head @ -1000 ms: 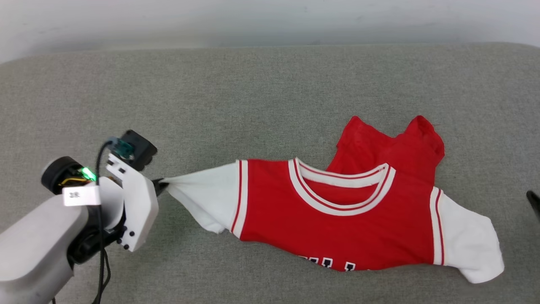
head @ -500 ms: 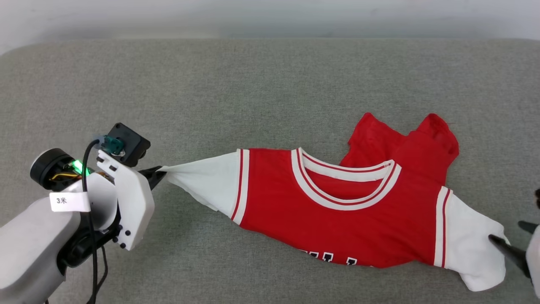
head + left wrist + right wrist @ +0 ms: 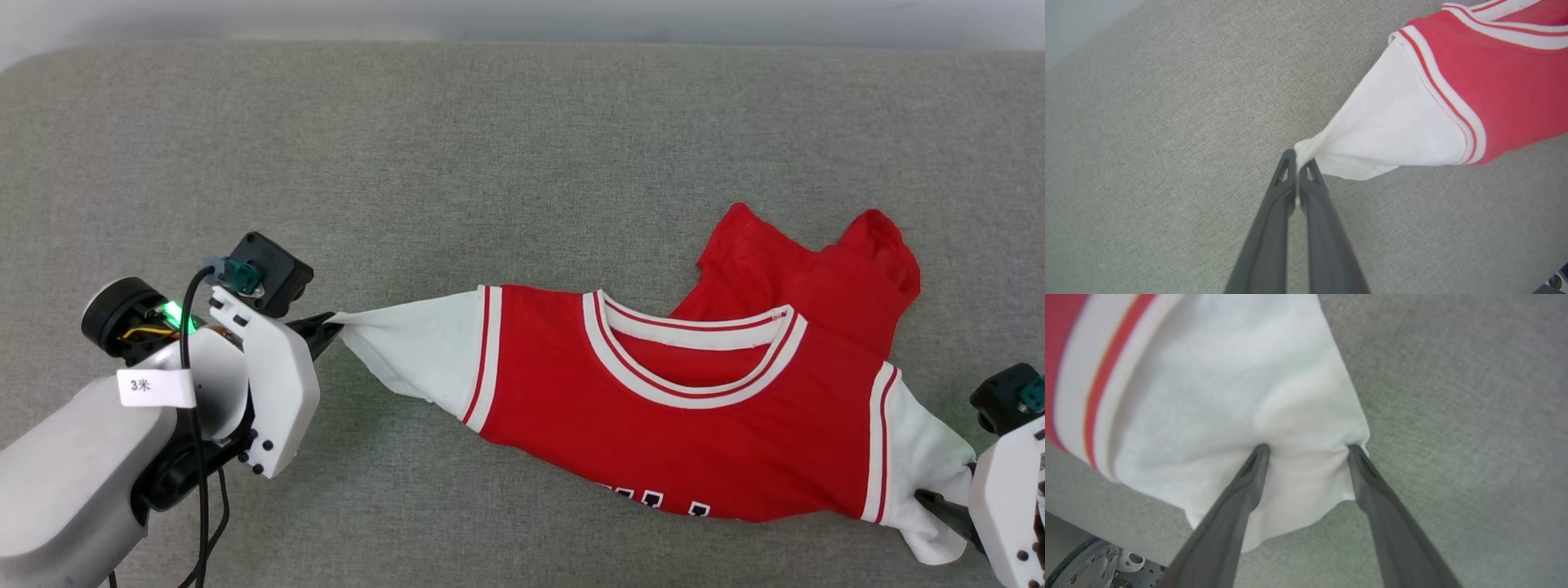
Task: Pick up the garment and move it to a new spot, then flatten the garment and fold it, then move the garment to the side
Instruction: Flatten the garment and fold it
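The garment point(image 3: 678, 408), a red jersey with white sleeves and a striped neckline, lies across the grey surface, its lower part bunched behind the right shoulder. My left gripper point(image 3: 331, 323) is shut on the tip of the garment's left white sleeve point(image 3: 1392, 130), pulling it into a taut point; in the left wrist view the left gripper point(image 3: 1298, 161) pinches the cloth between closed fingers. At the lower right my right gripper point(image 3: 939, 502) stands open, and in the right wrist view the right gripper point(image 3: 1308, 451) presses both spread fingertips into the right white sleeve point(image 3: 1229, 396).
The grey fabric surface point(image 3: 490, 163) stretches wide behind and to the left of the garment. Its rounded far edge meets a pale wall point(image 3: 522, 16) at the top. A black cable point(image 3: 196, 457) hangs along my left arm.
The camera has tilted, shifting the scene up and right. My right gripper has come in from the lower right onto the right sleeve. The left gripper keeps its grip on the left sleeve.
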Motion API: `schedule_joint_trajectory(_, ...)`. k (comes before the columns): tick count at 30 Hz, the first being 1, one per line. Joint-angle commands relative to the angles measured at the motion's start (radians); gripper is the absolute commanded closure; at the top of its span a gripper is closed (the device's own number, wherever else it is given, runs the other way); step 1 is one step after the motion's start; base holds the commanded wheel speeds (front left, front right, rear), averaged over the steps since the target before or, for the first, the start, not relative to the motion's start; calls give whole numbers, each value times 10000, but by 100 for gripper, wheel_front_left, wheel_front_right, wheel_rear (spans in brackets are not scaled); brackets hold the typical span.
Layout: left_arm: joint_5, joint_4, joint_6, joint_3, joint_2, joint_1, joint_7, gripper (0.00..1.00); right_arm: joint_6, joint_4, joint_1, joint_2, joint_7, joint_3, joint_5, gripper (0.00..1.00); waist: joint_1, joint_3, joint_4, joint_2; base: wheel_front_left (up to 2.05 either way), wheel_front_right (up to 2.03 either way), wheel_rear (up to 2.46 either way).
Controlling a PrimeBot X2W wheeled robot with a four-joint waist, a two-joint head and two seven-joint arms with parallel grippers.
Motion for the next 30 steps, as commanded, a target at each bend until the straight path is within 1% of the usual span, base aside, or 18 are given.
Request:
schedule_joint_trajectory(1,70,29,-19,-8,-4,-155,-47,100,-25,641,198,317,17,608,-3,0,0,27,15,0,0,0,0)
schedule_joint_trajectory(6,6,87,-8,15,28,-78,-127,100,-17,1358,149,503,-315,1952,379,0,0,53,-37,0,0,0,0)
schedule_joint_trajectory(7,-18,96,1,13,43,-31,-131,100,-16,1411,90,524,-420,2176,444,11,0,43,-61,0,0,0,0)
schedule_joint_trajectory(8,-42,112,4,8,51,16,-144,100,-12,1424,-12,538,-645,2331,503,69,0,30,-83,0,0,0,0)
schedule_joint_trajectory(9,-77,129,-3,1,55,63,-160,100,-14,1444,-153,558,-878,2405,551,100,0,7,-106,0,0,0,0)
schedule_joint_trajectory(10,-162,171,-37,20,40,153,-259,100,-20,1492,-681,443,-1743,2345,511,100,0,-146,-186,0,0,0,0)
schedule_joint_trajectory(12,-178,176,-37,55,20,215,-369,100,-23,1493,-974,354,-2419,2038,578,100,0,-300,-228,0,0,0,0)
schedule_joint_trajectory(16,-166,89,-67,141,54,297,-727,100,-29,1338,-1340,84,-3531,1279,640,100,0,-689,-322,0,0,0,0)
schedule_joint_trajectory(18,-155,-11,-44,239,108,322,-966,100,-22,1152,-1263,-33,-3916,1028,604,100,0,-888,-382,0,0,0,0)
schedule_joint_trajectory(22,116,-420,-43,458,235,236,-1670,100,-20,744,-1188,-162,-4540,320,386,100,0,-1224,-475,0,0,0,0)
schedule_joint_trajectory(24,185,-667,52,619,288,220,-2044,100,-20,432,-1140,-213,-4707,-111,188,100,0,-1376,-513,0,0,0,0)
schedule_joint_trajectory(27,400,-1075,212,910,428,60,-2532,100,-22,-95,-1065,-61,-4902,-883,-159,100,0,-1552,-549,0,0,0,0)
schedule_joint_trajectory(30,542,-1434,384,1277,497,-126,-3054,100,-20,-778,-1046,129,-4877,-1739,-529,100,0,-1698,-561,0,0,0,0)
